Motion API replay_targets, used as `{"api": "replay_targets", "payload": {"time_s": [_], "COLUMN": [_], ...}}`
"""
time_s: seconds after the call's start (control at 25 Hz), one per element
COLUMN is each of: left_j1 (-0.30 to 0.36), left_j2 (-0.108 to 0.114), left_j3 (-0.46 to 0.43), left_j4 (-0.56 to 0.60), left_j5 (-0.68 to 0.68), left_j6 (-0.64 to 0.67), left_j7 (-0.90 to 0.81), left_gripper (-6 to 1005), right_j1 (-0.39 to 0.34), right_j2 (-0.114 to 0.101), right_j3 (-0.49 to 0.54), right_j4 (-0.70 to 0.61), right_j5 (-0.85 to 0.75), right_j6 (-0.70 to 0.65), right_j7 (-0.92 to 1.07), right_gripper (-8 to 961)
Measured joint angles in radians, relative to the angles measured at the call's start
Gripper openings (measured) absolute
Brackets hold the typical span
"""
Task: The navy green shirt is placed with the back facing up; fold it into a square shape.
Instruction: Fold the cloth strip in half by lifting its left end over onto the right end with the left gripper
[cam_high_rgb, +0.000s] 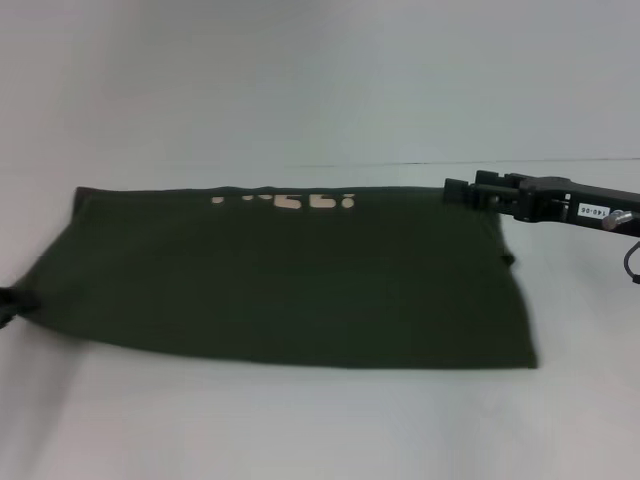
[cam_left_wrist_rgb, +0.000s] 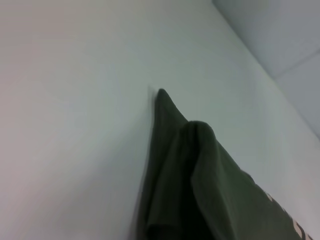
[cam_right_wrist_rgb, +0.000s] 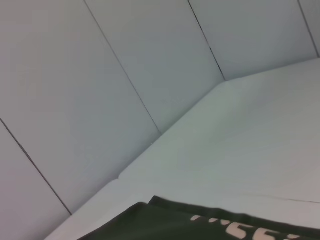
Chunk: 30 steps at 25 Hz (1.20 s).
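The navy green shirt (cam_high_rgb: 280, 280) lies on the white table as a wide folded rectangle, with pale lettering (cam_high_rgb: 285, 200) showing along its far edge. My left gripper (cam_high_rgb: 6, 300) barely shows at the picture's left border, shut on the shirt's left edge, which is drawn to a point there. In the left wrist view the cloth (cam_left_wrist_rgb: 200, 190) bunches up toward the camera. My right gripper (cam_high_rgb: 452, 191) hovers at the shirt's far right corner, well above the cloth. The right wrist view catches the shirt's far edge (cam_right_wrist_rgb: 165, 225) and its lettering (cam_right_wrist_rgb: 250, 230).
The white table (cam_high_rgb: 320, 420) spreads around the shirt on all sides. A pale panelled wall (cam_right_wrist_rgb: 125, 75) rises behind the table's far edge.
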Motion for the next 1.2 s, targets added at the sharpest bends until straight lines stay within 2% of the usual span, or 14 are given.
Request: {"api": "replay_targets", "payload": {"time_s": [0.12,0.44,0.76,1.0,1.08,1.12,1.2], "left_j1": [0.03,0.113,0.198,0.201,0.184,0.156,0.137], "left_j2": [0.0,0.008,0.019,0.038,0.039,0.038,0.032], "left_j3": [-0.054,-0.13,-0.191,-0.223,-0.235,-0.243,-0.242], "left_j4": [0.0,0.018,0.074,0.087,0.094,0.1,0.103], "left_j5": [-0.001,0.009,0.013,0.019,-0.002,-0.045,-0.069], "left_j6": [0.017,0.023,0.025,0.046,0.106,0.206,0.257], "left_j7": [0.039,0.08,0.085,0.085,0.088,0.1,0.106], "left_gripper": [20,20,19,19,19,19,19], "right_j1": [0.0,0.016,0.034,0.033,0.028,0.016,0.007], "right_j2": [0.009,0.034,0.047,0.048,0.048,0.045,0.042], "right_j3": [0.0,-0.007,-0.009,-0.009,-0.005,0.0,0.003], "right_j4": [0.002,0.005,0.005,0.005,0.006,0.006,0.004], "right_j5": [0.018,0.04,0.041,0.041,0.041,0.042,0.044], "right_j6": [0.001,0.022,0.046,0.058,0.057,0.055,0.053], "right_j7": [-0.006,-0.014,-0.014,-0.021,-0.026,-0.028,-0.028], "right_gripper": [898,898,898,898,898,898,898]}}
